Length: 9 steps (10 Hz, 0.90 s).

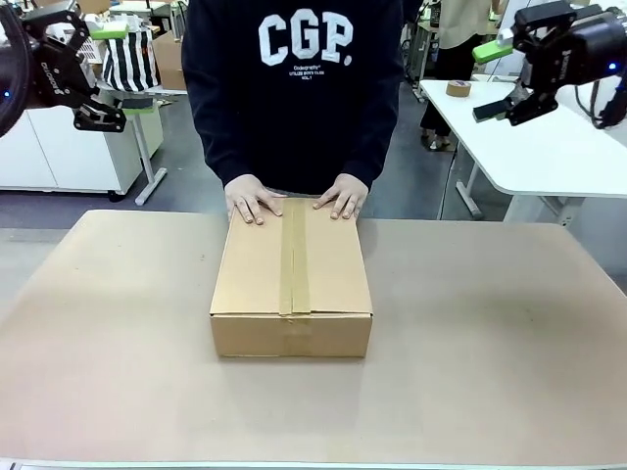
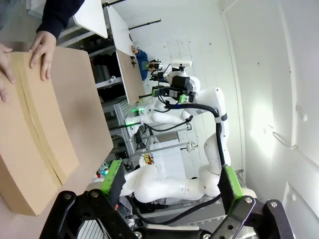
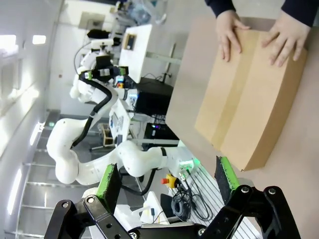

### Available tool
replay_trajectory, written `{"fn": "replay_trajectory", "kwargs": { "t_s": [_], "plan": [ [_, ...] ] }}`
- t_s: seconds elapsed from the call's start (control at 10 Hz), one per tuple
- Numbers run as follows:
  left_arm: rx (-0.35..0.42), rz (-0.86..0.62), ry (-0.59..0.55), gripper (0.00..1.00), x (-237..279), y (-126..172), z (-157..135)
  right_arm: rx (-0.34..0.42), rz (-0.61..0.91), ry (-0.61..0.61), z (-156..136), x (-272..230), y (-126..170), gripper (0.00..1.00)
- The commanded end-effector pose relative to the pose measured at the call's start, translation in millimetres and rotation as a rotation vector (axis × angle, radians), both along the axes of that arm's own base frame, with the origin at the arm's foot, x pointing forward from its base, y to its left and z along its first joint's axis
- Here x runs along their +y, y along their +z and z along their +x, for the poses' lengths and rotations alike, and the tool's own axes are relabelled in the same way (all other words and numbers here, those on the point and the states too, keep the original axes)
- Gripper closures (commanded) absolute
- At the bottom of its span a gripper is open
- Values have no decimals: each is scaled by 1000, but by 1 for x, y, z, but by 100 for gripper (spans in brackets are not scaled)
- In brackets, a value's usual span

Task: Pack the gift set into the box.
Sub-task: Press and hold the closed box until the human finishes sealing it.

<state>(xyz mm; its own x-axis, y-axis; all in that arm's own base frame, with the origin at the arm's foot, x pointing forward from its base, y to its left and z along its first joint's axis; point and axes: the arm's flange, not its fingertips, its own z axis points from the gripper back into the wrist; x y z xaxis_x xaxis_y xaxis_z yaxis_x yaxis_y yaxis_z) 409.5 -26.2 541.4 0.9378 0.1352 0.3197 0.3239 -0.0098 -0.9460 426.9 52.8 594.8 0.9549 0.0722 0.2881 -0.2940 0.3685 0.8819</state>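
- The box lies flat on the worktop, low down between the left fingers and the right fingers, well apart from both.
- Both pairs hang high above the worktop's outer sides. They are spread wide with nothing between the green pads. Each wrist view shows the same open gap, with the box off to one side beyond the tips.
- The box's top flaps are shut and a tape strip runs along the centre seam. Its contents are hidden, so I cannot tell whether the gift set is inside.
- A person at the far side rests one hand and the other hand on the lid's far edge, either side of the tape.
- The packing looks finished or nearly so. The step in hand seems to be the person pressing down the seal.
- To do this well, the fingers should hold high and clear while hands are on the lid. Any help should come in slowly at the near end, farthest from those hands.
- The lid looks too broad for one pair to span, so a push or a squeeze from both sides would likely suit better than a pinch.
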Motion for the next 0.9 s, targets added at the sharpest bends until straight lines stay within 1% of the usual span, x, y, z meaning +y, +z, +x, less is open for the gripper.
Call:
{"fn": "replay_trajectory", "kwargs": {
  "t_s": [0.0,0.1,0.2,0.3,0.4,0.5,0.6,0.7,0.8],
  "plan": [
    [10,9,30,0,8,-1,-3,28,5,-30,-1,-12,-4,0],
    [0,0,0,0,0,0,0,28,5,-30,-1,-12,-4,0],
    [-153,80,2,0,-13,4,4,5,2,-16,1,-8,-2,0],
    [-386,246,50,0,-30,5,7,-169,18,121,-4,13,-2,0],
    [-625,379,47,0,-49,2,8,-355,104,275,-11,36,-8,0],
    [-837,480,54,0,-66,-2,5,-551,292,525,-32,52,-14,0],
    [-951,454,72,0,-76,-4,1,-639,420,706,-49,64,-18,0],
    [-1008,422,80,0,-83,-7,-3,-662,416,718,-58,79,-26,0],
    [-1022,378,88,0,-88,-10,-6,-727,73,547,-62,99,-41,0]
  ]
}}
